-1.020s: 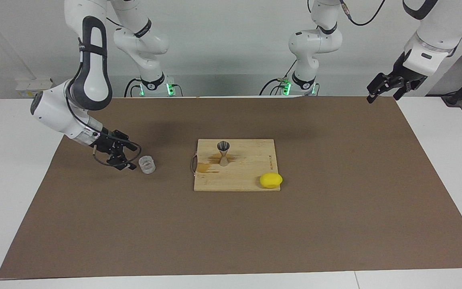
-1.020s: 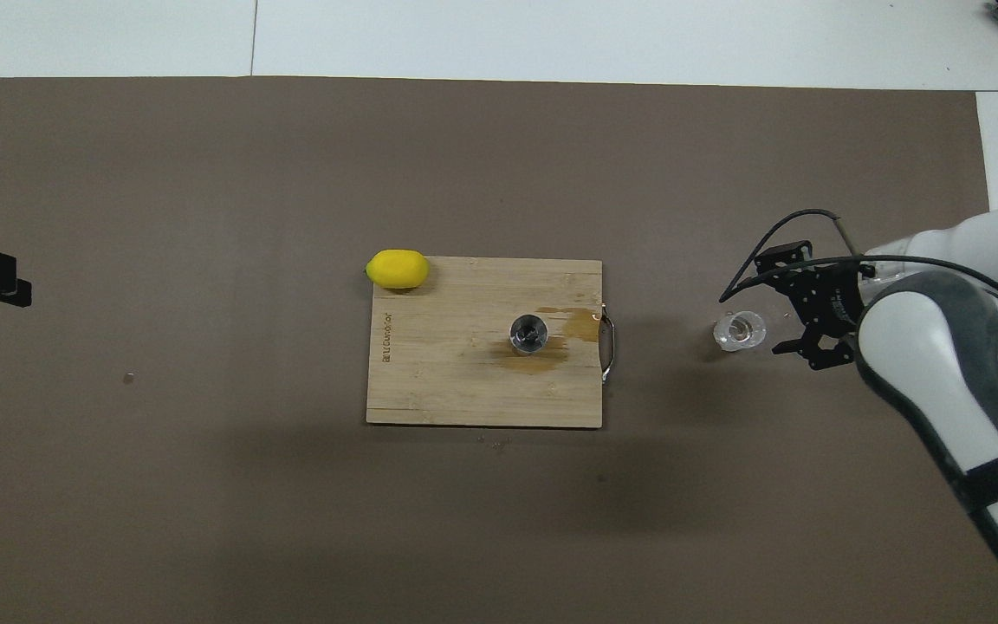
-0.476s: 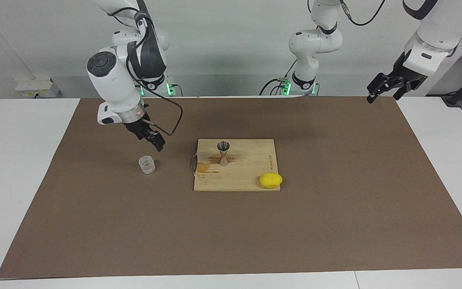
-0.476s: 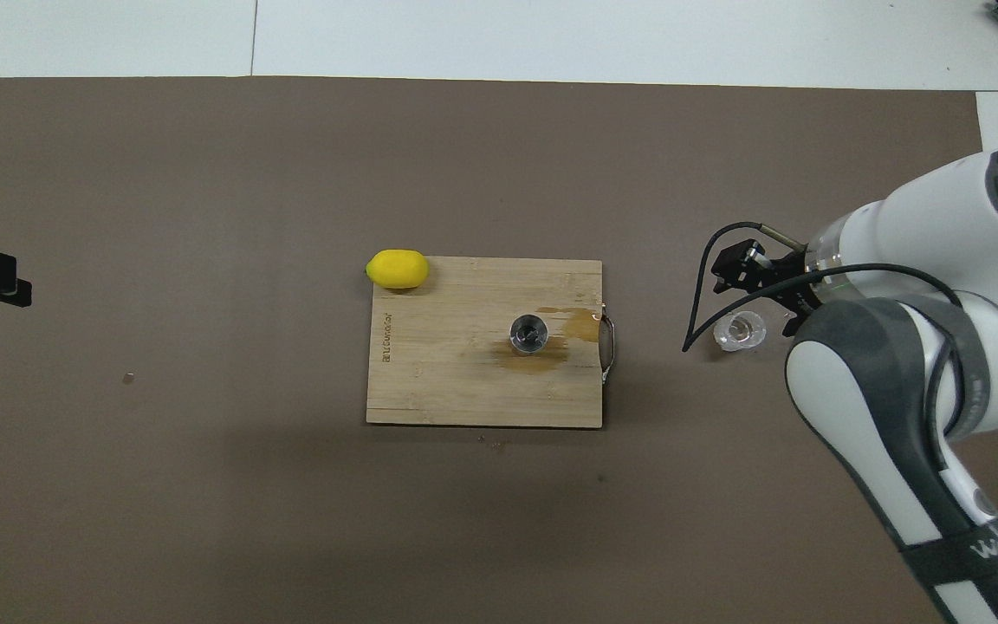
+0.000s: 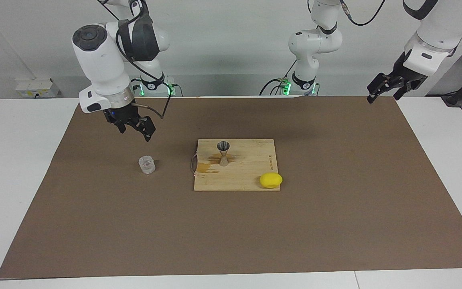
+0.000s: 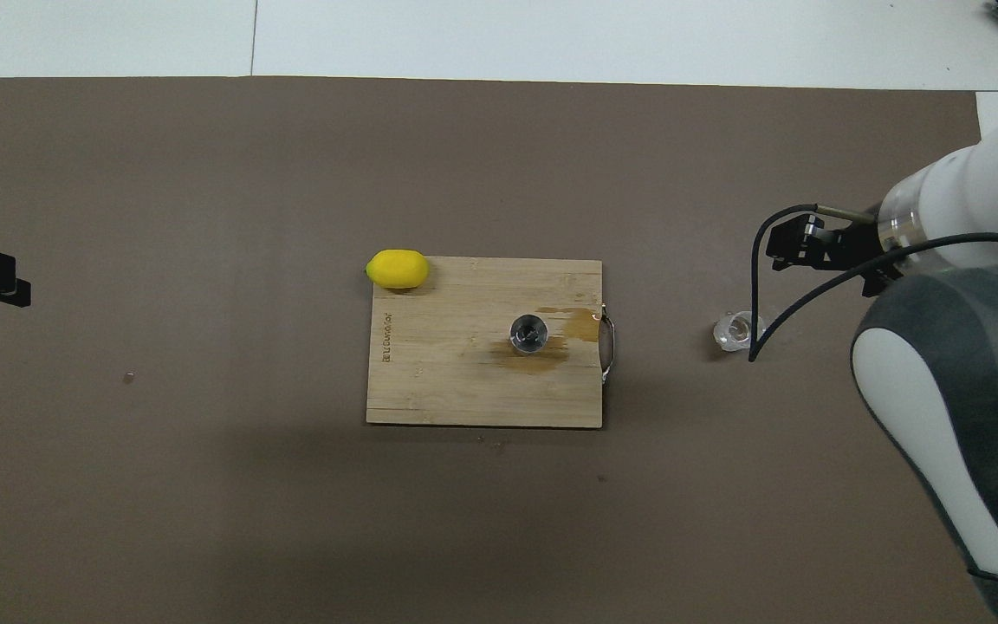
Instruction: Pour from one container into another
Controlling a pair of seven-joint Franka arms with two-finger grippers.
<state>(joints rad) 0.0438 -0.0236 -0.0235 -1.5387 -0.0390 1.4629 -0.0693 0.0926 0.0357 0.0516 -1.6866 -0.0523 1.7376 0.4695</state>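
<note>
Clear cup (image 5: pixel 147 165) upright on mat (image 5: pixel 335 224)

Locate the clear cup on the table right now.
The clear cup stands upright on the brown mat, beside the cutting board's handle end, toward the right arm's end of the table.

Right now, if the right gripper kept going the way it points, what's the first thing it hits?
Probably bare brown mat. The right gripper, open and raised, points down and slightly toward the board; the clear cup looks just off that line, though depth is unclear.
</note>
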